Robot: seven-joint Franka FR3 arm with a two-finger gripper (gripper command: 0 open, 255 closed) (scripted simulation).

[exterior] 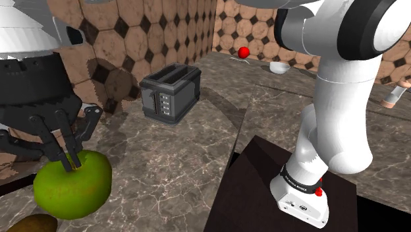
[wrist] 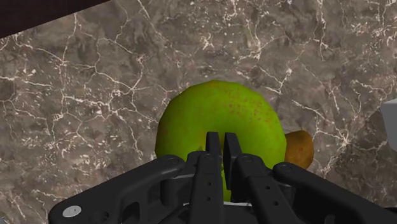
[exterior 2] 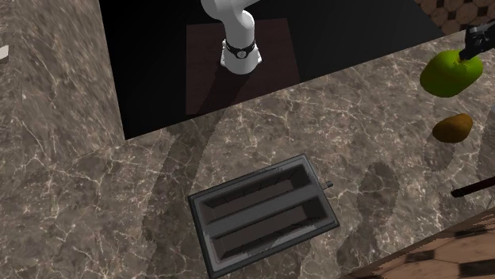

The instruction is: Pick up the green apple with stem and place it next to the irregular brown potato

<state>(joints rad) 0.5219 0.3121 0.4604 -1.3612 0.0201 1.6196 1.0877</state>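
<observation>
A green apple (exterior: 72, 184) hangs close above the marble counter, and my gripper (exterior: 71, 160) is shut on the stem at its top. In the wrist view the two fingers nearly meet over the apple (wrist: 216, 118), with my gripper (wrist: 221, 143) pinching the thin stem. The brown potato (wrist: 299, 149) peeks out from behind the apple, just beside it. In the shoulder view the potato (exterior: 29, 224) lies at the lower left corner, below the apple. The second exterior view has the apple (exterior 2: 450, 73) at its right, the gripper (exterior 2: 476, 40) above it and the potato (exterior 2: 452, 127) a short way below.
A dark two-slot toaster (exterior: 170, 92) (exterior 2: 266, 210) stands mid-counter, away from the apple. A red ball (exterior: 244, 51) and a white bowl (exterior: 279, 67) sit at the far back. The dark stand (exterior: 263, 191) carries the arm's base. Patterned tile walls close off the back.
</observation>
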